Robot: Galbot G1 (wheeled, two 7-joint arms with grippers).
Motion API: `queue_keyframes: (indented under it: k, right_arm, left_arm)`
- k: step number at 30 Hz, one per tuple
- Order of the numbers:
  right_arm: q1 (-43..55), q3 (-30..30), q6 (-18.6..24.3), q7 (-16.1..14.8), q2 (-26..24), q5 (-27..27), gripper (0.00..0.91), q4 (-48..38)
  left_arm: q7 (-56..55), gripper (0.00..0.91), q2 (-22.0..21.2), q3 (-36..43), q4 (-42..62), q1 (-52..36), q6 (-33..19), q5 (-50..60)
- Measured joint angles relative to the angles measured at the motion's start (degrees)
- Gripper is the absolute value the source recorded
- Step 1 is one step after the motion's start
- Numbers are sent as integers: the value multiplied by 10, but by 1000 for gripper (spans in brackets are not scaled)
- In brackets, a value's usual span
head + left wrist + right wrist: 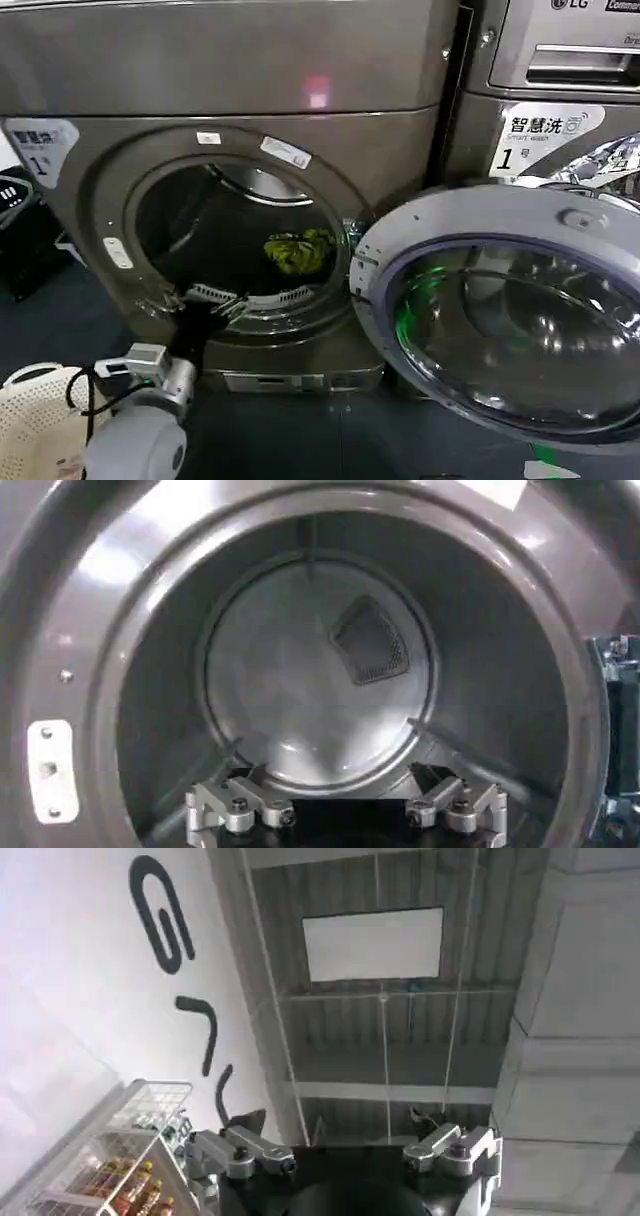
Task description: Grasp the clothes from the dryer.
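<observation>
From the head camera you see the dryer [230,200] with its door [500,310] swung wide to the right. The clothes [298,250] lie bunched on the drum floor, right of centre and toward the front. Your left gripper [245,298] sits at the lower lip of the porthole, fingers spread and empty, well short of the clothes. A basket [35,420] stands at lower left.

On the left wrist camera, the fingers [235,808] are wide apart, facing the bare drum.

On the right wrist camera, your right gripper [345,1153] points up at the ceiling, fingers apart, holding nothing.
</observation>
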Motion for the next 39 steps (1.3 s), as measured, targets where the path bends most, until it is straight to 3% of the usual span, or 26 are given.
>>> queue_keyframes:
  k: [30, 39]
  right_arm:
    - [-3, -1, 0, 0, 3, 2, 907, 7]
    - [-16, 9, 9, 0, 14, 13, 907, 18]
  left_arm:
    - [0, 907, 1, 7, 15, -12, -2, 0]
    - [-12, 907, 15, 26, 77, -83, -2, -20]
